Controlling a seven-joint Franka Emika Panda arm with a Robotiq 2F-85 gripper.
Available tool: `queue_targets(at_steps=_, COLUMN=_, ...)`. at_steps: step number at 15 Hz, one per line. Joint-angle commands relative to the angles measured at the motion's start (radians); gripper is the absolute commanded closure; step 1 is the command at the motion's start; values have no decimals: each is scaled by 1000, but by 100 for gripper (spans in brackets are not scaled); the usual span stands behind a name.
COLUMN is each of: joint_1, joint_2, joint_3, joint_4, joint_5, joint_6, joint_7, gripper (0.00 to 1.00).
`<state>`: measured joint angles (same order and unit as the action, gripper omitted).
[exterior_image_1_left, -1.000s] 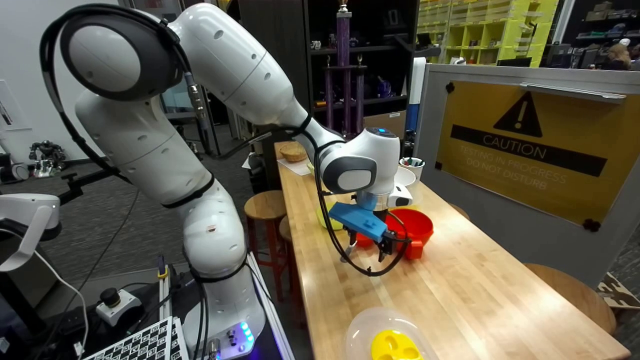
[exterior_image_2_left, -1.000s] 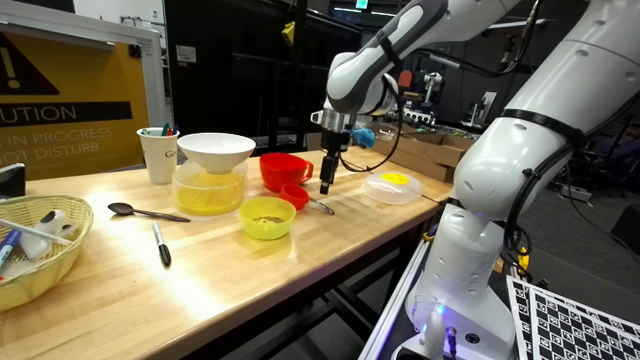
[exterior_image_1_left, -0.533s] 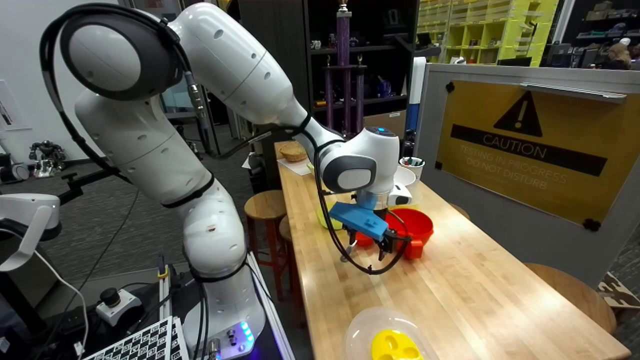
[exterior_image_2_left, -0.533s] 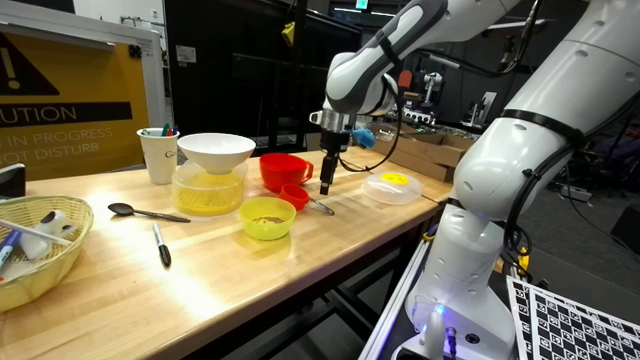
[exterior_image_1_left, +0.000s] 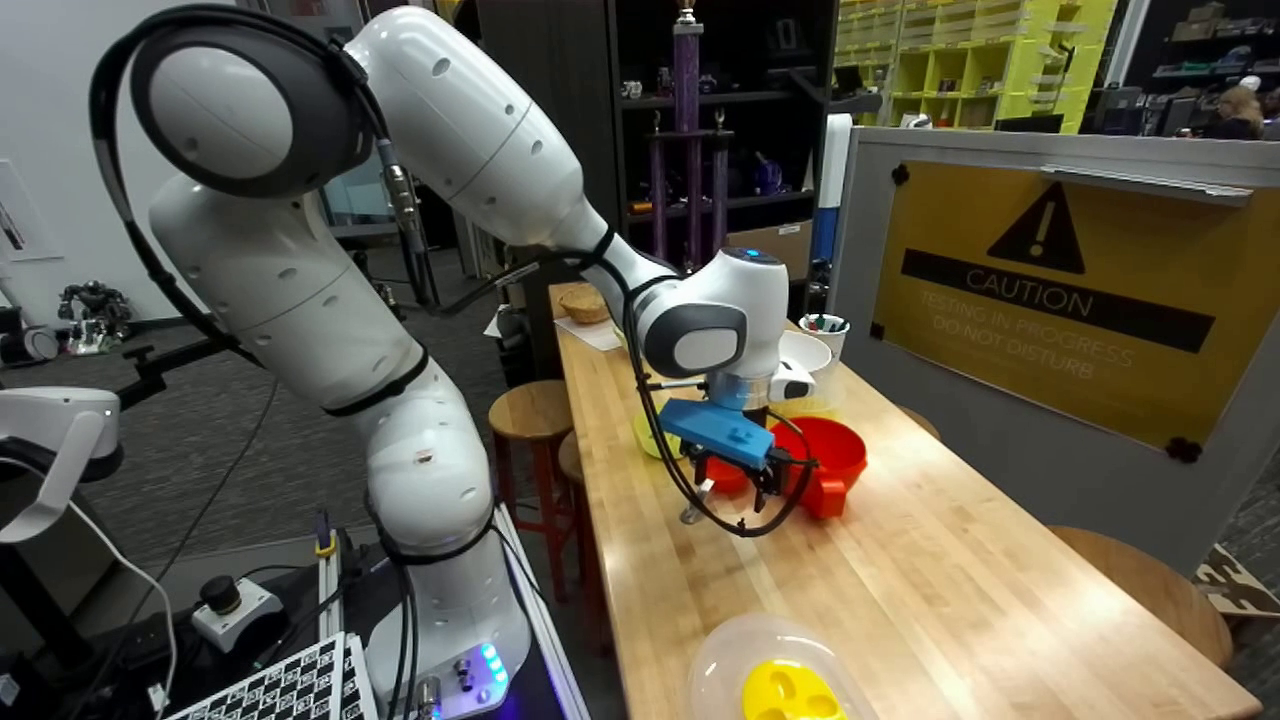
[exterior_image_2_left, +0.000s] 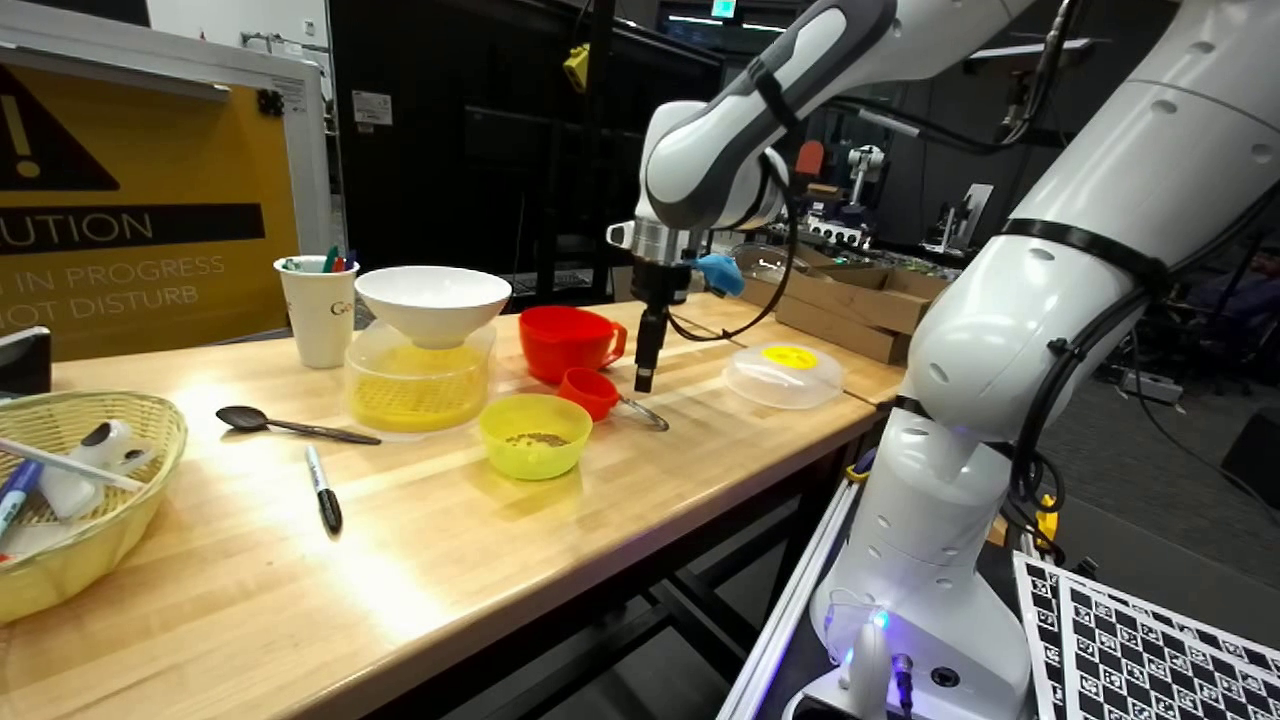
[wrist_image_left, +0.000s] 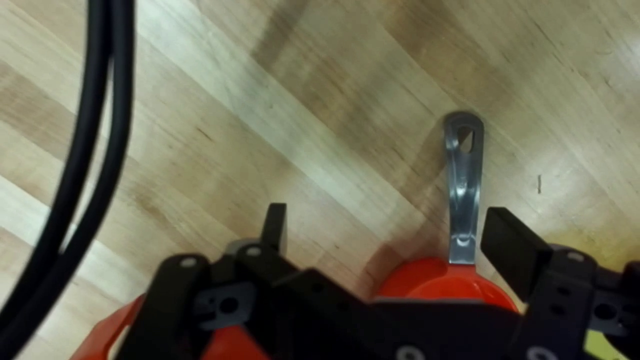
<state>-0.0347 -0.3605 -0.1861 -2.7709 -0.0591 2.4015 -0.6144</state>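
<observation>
My gripper (wrist_image_left: 387, 225) points down above the table with its jaws wide apart and nothing held. Closest to it is a small red measuring cup (exterior_image_2_left: 588, 392) with a grey metal handle (wrist_image_left: 464, 190). Seen from the wrist, that handle lies within the gap, much nearer the right finger (wrist_image_left: 515, 250) than the left. My gripper's body hides most of the cup there. Beside it stands a larger red mixing bowl (exterior_image_1_left: 835, 455) with its own handle, visible in both exterior views. A yellow-green bowl (exterior_image_2_left: 535, 445) with small brown bits sits next to the cup.
A white bowl (exterior_image_2_left: 433, 298) rests on a clear container (exterior_image_2_left: 420, 395) with yellow inside. Around are a paper cup of pens (exterior_image_2_left: 320, 315), a black spoon (exterior_image_2_left: 300, 428), a marker (exterior_image_2_left: 323, 490), a wicker basket (exterior_image_2_left: 120, 540) and a clear lid (exterior_image_2_left: 750, 380). Black cables (wrist_image_left: 107, 150) loop beside my gripper.
In the last half second my gripper has shifted a little, leftward in both exterior views, toward the small red cup. Before that it was nearly still. The objects on the table have not moved.
</observation>
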Motion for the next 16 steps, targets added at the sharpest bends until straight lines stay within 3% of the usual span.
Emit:
queue_targets(at_steps=1, joint_1=3, joint_2=-21, joint_3=13, joint_4=-12, joint_5=-27, joint_6=10, joint_7=1, gripper=0)
queue_targets(at_steps=16, joint_1=68, joint_2=-22, joint_3=47, joint_4=-9, joint_5=70, joint_6=-20, joint_7=140, gripper=0)
